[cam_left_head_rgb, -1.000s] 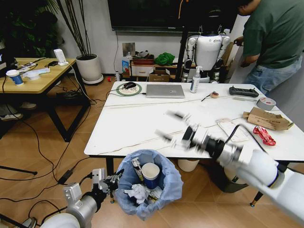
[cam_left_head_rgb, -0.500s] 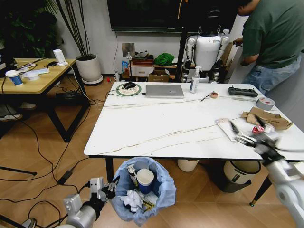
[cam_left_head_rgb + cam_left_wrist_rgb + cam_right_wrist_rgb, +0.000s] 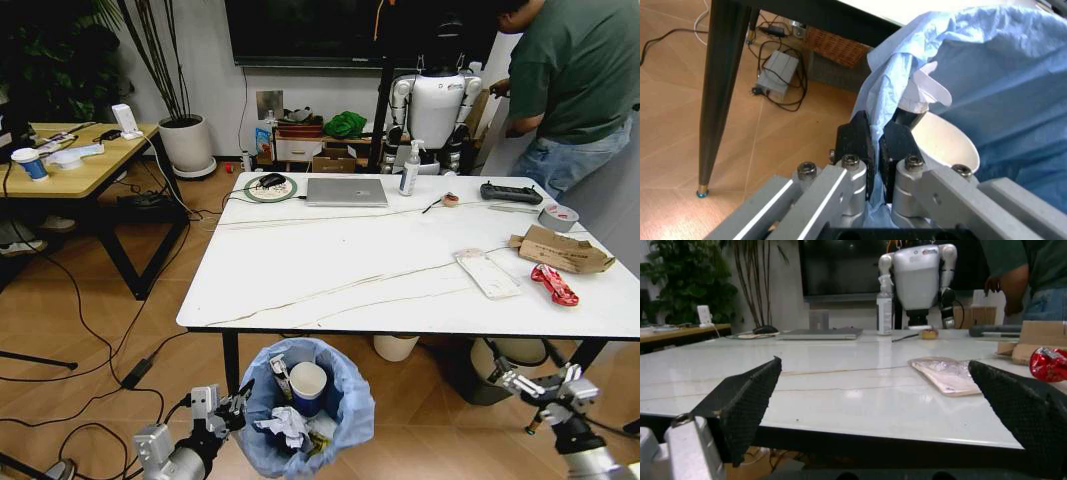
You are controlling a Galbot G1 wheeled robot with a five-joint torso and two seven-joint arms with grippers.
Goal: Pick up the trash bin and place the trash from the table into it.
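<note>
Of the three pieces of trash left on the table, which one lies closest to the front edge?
The red packet. The brown cardboard lies farther back, and the clear flat wrapper sits beside it to the left.

The left gripper pinches the bin's rim, its black fingers closed on the blue bag and cream wall. A white scrap, perhaps tissue, sits just past the fingertips. A black table leg stands beside, cables on the wooden floor.

The head view looks down over the bench, shared with the right wrist's close edge-level view, facing twelve o'clock.
</note>
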